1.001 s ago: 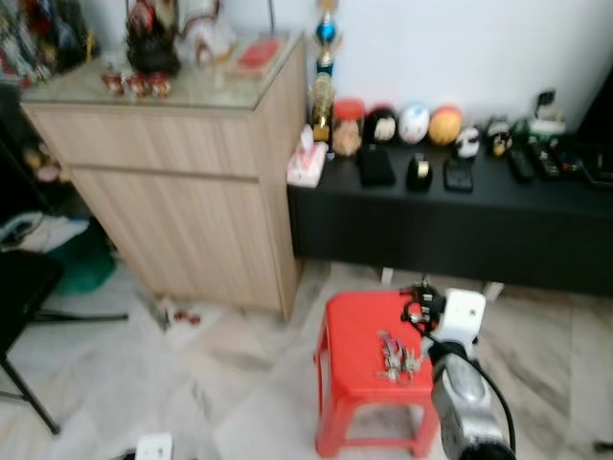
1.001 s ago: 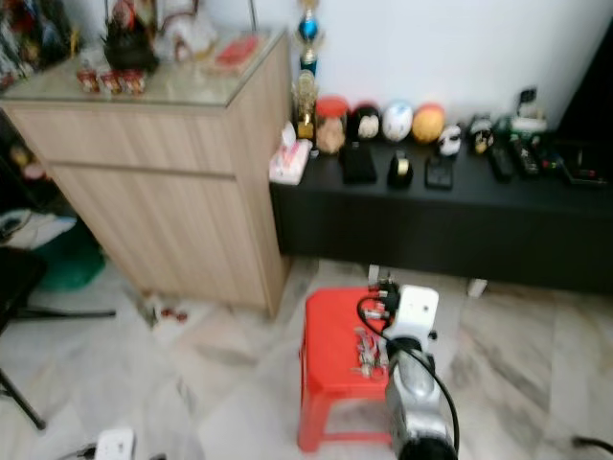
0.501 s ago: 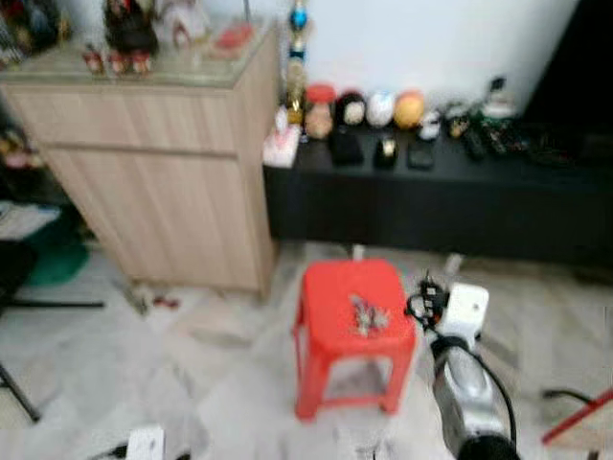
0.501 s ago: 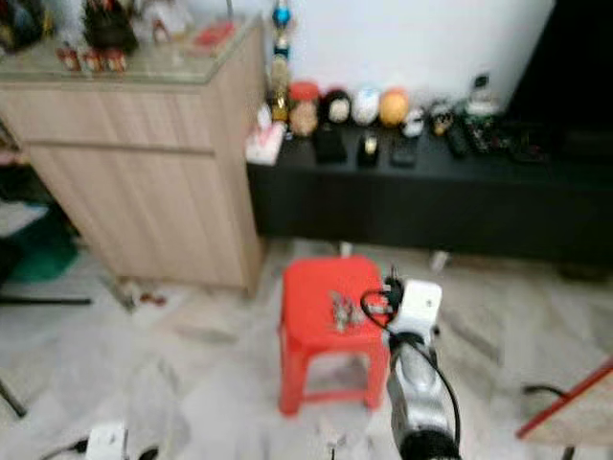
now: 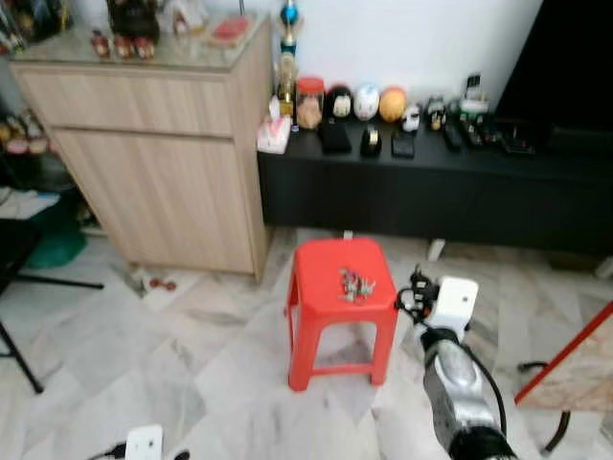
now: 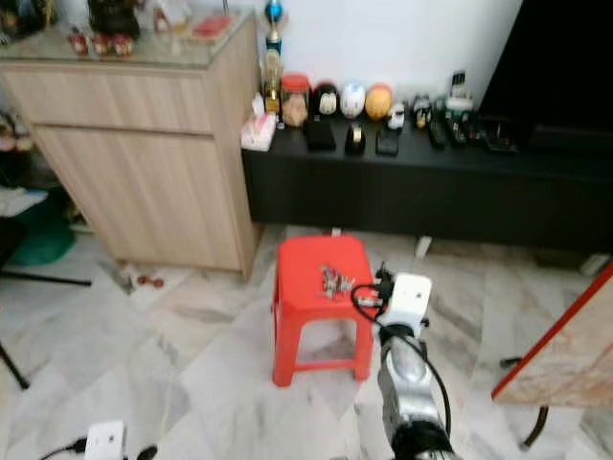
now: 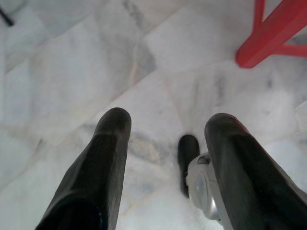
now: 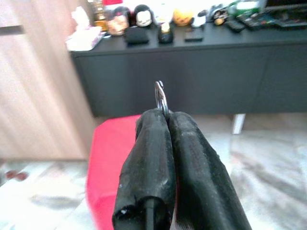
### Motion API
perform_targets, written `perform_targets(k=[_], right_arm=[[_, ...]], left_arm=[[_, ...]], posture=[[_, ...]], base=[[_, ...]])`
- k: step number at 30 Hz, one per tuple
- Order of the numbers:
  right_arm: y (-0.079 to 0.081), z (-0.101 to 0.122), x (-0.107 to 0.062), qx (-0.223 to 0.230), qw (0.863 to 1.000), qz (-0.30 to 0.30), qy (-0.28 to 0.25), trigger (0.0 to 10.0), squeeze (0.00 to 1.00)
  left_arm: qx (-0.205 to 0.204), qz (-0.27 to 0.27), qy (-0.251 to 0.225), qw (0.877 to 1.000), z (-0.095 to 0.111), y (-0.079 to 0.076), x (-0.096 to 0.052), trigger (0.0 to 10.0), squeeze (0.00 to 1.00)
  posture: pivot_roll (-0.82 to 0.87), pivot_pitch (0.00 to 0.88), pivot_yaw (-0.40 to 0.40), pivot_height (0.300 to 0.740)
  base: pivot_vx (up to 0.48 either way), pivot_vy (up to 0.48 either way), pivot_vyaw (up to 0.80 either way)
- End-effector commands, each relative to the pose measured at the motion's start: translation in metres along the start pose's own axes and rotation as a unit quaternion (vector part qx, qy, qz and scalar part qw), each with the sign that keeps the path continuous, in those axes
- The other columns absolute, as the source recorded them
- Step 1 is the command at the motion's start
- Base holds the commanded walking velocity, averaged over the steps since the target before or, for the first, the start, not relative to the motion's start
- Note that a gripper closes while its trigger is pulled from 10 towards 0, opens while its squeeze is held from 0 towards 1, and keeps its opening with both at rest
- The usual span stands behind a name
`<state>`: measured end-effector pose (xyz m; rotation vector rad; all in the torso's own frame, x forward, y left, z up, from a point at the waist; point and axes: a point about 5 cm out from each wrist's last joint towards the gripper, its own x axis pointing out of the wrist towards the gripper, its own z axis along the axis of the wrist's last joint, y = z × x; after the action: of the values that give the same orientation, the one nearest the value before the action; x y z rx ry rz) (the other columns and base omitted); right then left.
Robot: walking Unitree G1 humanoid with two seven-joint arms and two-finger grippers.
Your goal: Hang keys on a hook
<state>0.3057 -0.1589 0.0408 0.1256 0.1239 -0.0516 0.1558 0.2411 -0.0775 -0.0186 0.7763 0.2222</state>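
Keys point(image 5: 355, 285) lie in a small loose cluster on the seat of the red stool point(image 5: 321, 273), a little toward its far right part. You see the stool standing on the pale marble floor point(image 5: 192, 364), in front of a long black console point(image 5: 431, 196) and near the corner of a light wooden cabinet point(image 5: 163, 153). A row of small round ornaments and dark gadgets sits along the console top, with a tissue box point(image 5: 273, 137) at its cabinet end.

Your right arm point(image 5: 455, 388) reaches forward just beside the stool's right edge, its white wrist block higher than the seat. In the right wrist view the right gripper point(image 8: 165, 115) is clenched, its two black fingers pressed flat together, and a thin metal ring point(image 8: 160, 96) sticks up from between the tips. Whether any key hangs from that ring you cannot tell; the fingers hide whatever is below it. Beyond the tips you look over the red seat toward the console front.

Your left gripper point(image 7: 165, 124) hangs low and points at the floor, its fingers point(image 7: 112, 132) spread well apart with nothing between them. One red leg of the stool point(image 7: 268, 33) shows at the edge of that wrist view. Its white wrist block point(image 5: 144, 443) is held above the floor well to the left of the stool.
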Motion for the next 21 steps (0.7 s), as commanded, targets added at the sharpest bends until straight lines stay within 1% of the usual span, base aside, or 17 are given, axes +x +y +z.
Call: perform_targets(k=[1,3,6,9,13,21], right_arm=[[-0.0057,0.0005,-0.0009,-0.006,1.0,-0.007,-0.001,10.0,0.0],[-0.0057,0.0007,-0.0006,-0.006,1.0,-0.007,-0.002,10.0,0.0],[-0.0054,0.0016,0.0001,-0.005,1.0,-0.008,-0.003,10.0,0.0],[-0.0054,0.0015,0.0001,-0.005,1.0,-0.009,-0.003,10.0,0.0],[-0.0057,0.0019,0.0005,-0.006,1.0,-0.008,-0.003,10.0,0.0],[-0.0066,0.0023,0.0007,-0.007,1.0,-0.009,-0.003,10.0,0.0]], left_arm=[[-0.007,0.003,0.025,1.0,-0.0126,0.0002,-0.004,10.0,0.0],[-0.008,0.004,0.029,1.0,-0.0138,0.0008,-0.0044,10.0,0.0],[-0.003,0.007,0.043,0.999,-0.017,0.0018,-0.0049,10.0,0.0],[-0.016,0.011,0.042,0.999,-0.0179,0.0019,-0.0054,10.0,0.0],[-0.018,0.011,0.043,0.999,-0.0185,0.0011,-0.0054,10.0,0.0],[-0.008,0.0,0.05,0.999,-0.0202,-0.0023,-0.0055,10.0,0.0]], posture=[[-0.02,0.0,-0.023,0.74],[-0.02,0.0,-0.024,0.74],[-0.02,0.0,-0.025,0.74],[-0.02,0.0,-0.026,0.74],[-0.02,0.0,-0.029,0.74],[-0.02,0.0,-0.034,0.74]], base=[[-0.326,0.0,0.0],[-0.296,0.0,0.0],[0.0,0.0,0.0],[0.0,0.0,0.0],[0.0,0.0,0.0],[0.0,0.0,0.0]])
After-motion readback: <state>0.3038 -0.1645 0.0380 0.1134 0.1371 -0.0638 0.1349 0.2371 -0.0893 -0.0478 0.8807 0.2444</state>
